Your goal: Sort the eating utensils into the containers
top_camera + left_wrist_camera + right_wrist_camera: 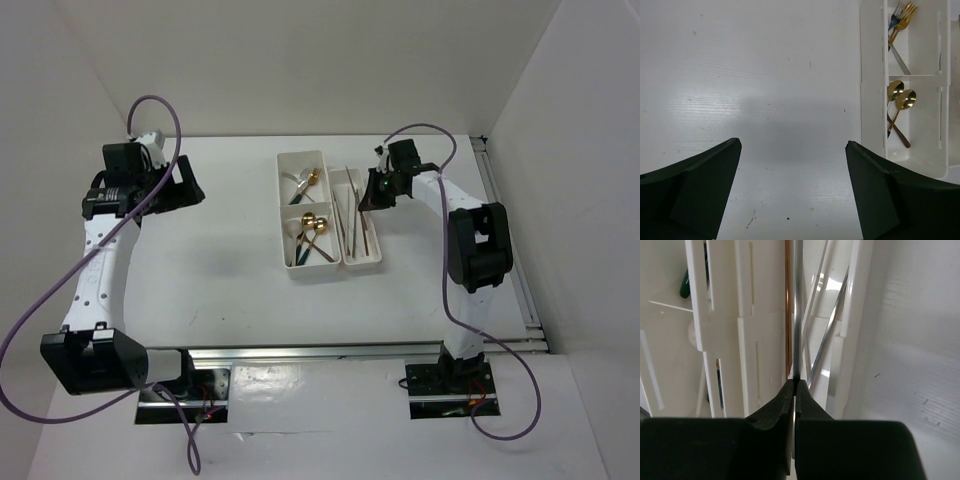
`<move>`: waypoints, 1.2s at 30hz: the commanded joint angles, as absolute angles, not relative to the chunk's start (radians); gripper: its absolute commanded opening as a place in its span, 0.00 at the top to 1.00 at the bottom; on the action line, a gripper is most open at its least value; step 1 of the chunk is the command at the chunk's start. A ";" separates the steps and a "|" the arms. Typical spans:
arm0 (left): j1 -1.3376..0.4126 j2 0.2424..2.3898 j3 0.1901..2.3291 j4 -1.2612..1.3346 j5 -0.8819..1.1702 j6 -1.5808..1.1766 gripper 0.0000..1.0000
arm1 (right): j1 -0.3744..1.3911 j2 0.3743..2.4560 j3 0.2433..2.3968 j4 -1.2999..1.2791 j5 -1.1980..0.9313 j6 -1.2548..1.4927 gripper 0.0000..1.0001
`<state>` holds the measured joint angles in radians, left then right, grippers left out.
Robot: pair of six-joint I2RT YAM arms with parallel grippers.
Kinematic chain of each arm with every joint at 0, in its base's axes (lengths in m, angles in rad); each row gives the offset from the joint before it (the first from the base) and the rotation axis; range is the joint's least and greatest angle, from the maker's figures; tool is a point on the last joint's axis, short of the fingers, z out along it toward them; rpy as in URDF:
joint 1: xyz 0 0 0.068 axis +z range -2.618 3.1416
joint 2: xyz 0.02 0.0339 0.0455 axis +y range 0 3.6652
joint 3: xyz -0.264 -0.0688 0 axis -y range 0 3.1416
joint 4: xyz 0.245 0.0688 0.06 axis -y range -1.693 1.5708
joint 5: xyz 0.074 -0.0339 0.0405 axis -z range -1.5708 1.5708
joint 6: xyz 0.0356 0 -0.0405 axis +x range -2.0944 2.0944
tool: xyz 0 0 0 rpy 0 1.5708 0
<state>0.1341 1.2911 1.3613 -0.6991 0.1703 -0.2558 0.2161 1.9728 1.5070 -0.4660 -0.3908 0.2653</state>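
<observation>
item 1, right gripper [795, 390]: fingers pinched shut on a silver chopstick [798, 315], held partway along. the stick runs lengthwise down the narrow tray [856, 300], in line with the sticks already there. i judge it is held this way so it drops in flat along the tray and does not bridge the walls. i cannot tell whether its far end touches the tray floor.

item 2, narrow tray contents: a brown wooden chopstick [788, 300] just beside the held one, and more silver sticks leaning toward the right wall.

item 3, left gripper [792, 144]: fingers spread wide, nothing between them, over bare table [740, 75], well apart from the trays. i read it as parked clear of the right arm.

item 4, wide tray [872, 75]: forks [903, 17] in the far compartment, gold spoons [905, 99] in the near one, sorted by kind.

item 5, remaining stock: every utensil i can find in the overhead view lies in a tray or in the right gripper, so i judge this to be the last placement, with only the release to make.

item 6, markings: no brand, label or writing readable on any item.
</observation>
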 commanded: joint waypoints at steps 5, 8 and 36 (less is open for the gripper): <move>0.143 1.347 1.396 -0.687 0.189 -0.236 0.00 | 0.227 2.016 1.488 -0.460 -0.446 0.273 1.00; 0.143 1.356 1.396 -0.678 0.189 -0.245 0.00 | 0.227 2.025 1.488 -0.471 -0.456 0.264 1.00; 0.110 1.442 1.283 -0.548 0.196 -0.192 0.00 | 0.207 1.829 1.661 -0.420 -0.405 0.056 0.49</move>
<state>0.1261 1.4399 1.3098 -0.6151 0.1955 -0.2317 0.2195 1.9423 1.5791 -0.4839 -0.4263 0.1589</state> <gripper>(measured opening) 1.000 0.504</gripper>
